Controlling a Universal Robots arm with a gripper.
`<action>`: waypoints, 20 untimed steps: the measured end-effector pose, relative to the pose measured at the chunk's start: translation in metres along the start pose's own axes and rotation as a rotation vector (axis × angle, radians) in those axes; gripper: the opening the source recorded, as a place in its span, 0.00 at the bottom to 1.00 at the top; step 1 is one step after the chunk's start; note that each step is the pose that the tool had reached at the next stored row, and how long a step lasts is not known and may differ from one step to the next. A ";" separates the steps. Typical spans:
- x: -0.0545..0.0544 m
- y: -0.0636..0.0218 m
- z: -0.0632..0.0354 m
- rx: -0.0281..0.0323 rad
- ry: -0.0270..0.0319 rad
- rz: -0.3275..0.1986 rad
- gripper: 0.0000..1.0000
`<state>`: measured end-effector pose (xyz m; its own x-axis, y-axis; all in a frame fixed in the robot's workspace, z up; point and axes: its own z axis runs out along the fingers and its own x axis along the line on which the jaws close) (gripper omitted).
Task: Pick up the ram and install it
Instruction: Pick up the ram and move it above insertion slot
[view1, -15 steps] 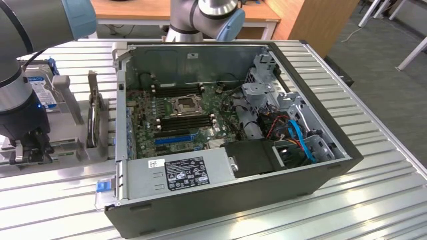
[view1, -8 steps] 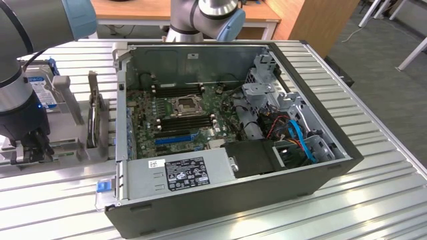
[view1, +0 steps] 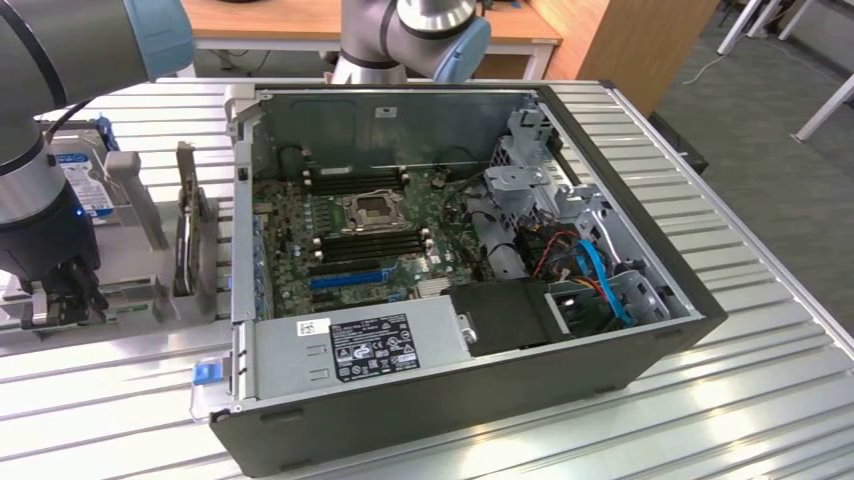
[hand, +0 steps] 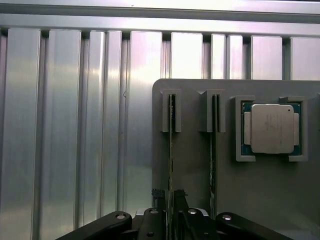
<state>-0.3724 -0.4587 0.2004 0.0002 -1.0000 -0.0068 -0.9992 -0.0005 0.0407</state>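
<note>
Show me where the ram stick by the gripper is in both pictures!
Exterior view: at the exterior view's left, beside the computer case, under the gripper; the stick itself is too hidden to make out.
Wrist view: the ram stands on edge in the gray holder, in the slot farthest from the CPU, the gripper shut on it.
Shared landmark: the gray holder.

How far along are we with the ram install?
Done: the pincer sits at the grey holder, one finger either side of the ram. In hand: the grasp; it looks closed on the stick, which stands on edge in its slot. Left: lifting it out and seating it on the motherboard in the open case.
</note>
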 end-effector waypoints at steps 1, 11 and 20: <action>0.000 0.0000 0.0000 0.0000 0.0000 0.000 0.21; 0.000 0.0000 0.0000 0.0000 0.0000 0.000 0.13; 0.000 0.0000 0.0000 0.0000 0.0000 0.000 0.12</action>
<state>-0.3724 -0.4587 0.2004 0.0002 -1.0000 -0.0068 -0.9992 -0.0005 0.0407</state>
